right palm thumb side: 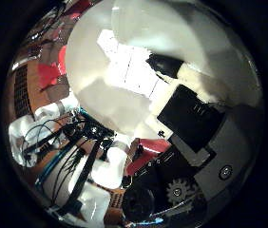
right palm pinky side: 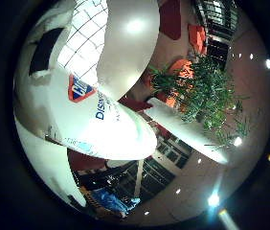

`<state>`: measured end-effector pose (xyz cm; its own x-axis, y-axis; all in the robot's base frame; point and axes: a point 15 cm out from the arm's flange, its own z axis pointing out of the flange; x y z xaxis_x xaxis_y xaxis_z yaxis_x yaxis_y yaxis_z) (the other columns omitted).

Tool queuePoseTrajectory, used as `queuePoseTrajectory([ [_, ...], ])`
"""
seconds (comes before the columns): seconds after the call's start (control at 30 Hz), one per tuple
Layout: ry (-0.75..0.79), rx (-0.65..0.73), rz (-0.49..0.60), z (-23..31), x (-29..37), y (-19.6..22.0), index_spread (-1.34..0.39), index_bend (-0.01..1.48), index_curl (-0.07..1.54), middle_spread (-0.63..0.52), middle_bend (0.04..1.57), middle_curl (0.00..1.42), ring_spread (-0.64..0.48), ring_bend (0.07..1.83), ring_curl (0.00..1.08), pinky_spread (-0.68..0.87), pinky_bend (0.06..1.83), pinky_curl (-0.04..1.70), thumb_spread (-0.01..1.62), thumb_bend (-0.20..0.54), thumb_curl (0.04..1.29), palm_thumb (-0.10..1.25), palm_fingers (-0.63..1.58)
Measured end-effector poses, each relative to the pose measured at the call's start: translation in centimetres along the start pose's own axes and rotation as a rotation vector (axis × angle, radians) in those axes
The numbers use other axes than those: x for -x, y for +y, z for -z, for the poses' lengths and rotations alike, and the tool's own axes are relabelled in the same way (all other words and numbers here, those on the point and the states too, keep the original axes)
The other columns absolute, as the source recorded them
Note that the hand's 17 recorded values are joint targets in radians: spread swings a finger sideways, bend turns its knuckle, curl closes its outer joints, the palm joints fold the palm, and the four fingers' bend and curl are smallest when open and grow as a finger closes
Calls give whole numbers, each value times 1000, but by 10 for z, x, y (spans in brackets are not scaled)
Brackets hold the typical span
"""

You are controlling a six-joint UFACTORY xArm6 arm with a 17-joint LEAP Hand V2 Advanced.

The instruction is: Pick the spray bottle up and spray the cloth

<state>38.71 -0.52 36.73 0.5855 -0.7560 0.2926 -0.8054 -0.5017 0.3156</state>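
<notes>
The white spray bottle is seen v. close to the palm in the little-finger-side view, filling much of it. A red-and-blue label w/ blue print is carried on its body. The bottle is tilted, its rounded body running across the view, and it is raised off any surface: behind it a white round tabletop w/ a gridded cloth is seen, and room interior, incl. a green potted plant, orange-red chairs, dark windows and ceiling lights.

The curved white tabletop is seen beyond the bottle's body, beside the label. A white part of the robot hand, w/ a black pad, is pressed along the bottle's other side. The bright gridded cloth is lying on the tabletop.

In the thumb-side view the white tabletop is again seen, w/ the cloth lying on it. Black housings, a gear and silver screws of the hand are seen beside it. So the hand is clenched round the bottle; bottle is gripped, not merely touched.

Beyond the hand, a wooden floor area w/ red and white items is seen, too cluttered and small to be identified.
</notes>
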Motion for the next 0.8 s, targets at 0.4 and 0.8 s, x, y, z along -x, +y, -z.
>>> queuePoseTrajectory([
  [0.4, 13, -32, 3, 11, 15, -11, -201, 1179, 728, -98, 1385, 655, -159, 1495, 599, -223, 1030, 1322, 958, -15, 789, 978, 1181],
  [0.8, -36, -71, -4, 13, 27, -20, -201, 1182, 730, -98, 1384, 659, -159, 1497, 599, -229, 1024, 1323, 962, -14, 789, 975, 1179],
])
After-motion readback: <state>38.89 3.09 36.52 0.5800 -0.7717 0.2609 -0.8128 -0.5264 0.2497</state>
